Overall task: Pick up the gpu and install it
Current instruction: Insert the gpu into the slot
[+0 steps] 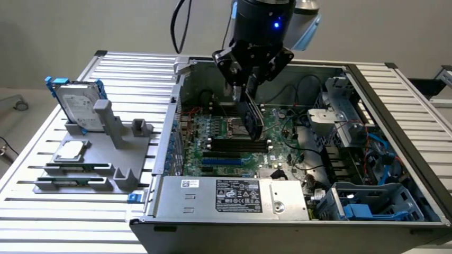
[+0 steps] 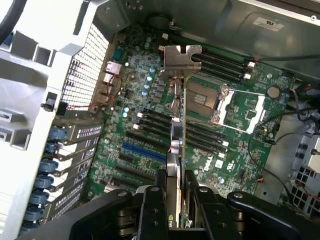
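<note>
My gripper [image 1: 249,87] is shut on the gpu [image 1: 252,119], a thin card with a black shroud that hangs edge-down inside the open computer case [image 1: 395,111]. The card hovers above the green motherboard [image 1: 226,140], near the CPU socket and the black slots. In the wrist view the gpu [image 2: 176,125] appears edge-on, its silver end bracket [image 2: 181,57] at the far end, and the gripper [image 2: 175,192] clamps it from both sides with black fingers [image 2: 151,202]. The motherboard [image 2: 240,120] lies beneath, with a blue slot [image 2: 142,152] beside the card.
A grey stand [image 1: 106,153] at the exterior view's left holds a silver hard drive with a blue frame [image 1: 79,106] and a CPU chip [image 1: 71,151]. The power supply [image 1: 233,197] fills the case's near side. Cables and drive bays [image 1: 353,143] crowd the case's right. Rear slot covers [image 2: 75,145] line the case wall.
</note>
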Motion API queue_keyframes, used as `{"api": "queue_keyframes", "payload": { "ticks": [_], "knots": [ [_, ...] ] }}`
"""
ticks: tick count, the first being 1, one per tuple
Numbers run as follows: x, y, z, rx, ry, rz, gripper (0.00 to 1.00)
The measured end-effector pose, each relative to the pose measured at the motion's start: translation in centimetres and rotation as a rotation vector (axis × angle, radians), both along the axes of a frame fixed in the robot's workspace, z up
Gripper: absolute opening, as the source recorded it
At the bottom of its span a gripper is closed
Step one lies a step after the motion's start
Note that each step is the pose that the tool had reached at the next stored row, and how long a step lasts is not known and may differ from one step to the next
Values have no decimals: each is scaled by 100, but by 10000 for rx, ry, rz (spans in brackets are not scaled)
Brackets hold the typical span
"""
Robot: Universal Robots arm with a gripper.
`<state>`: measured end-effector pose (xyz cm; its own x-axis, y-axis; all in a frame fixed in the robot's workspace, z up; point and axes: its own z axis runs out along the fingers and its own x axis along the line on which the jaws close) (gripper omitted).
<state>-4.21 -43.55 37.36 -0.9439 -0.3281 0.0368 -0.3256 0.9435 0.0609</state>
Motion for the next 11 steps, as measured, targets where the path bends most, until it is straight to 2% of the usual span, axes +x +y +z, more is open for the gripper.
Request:
{"api": "queue_keyframes", "payload": {
  "ticks": [11],
  "knots": [
    [0, 0, -9, 0, 0, 1988, 26]
  ]
}}
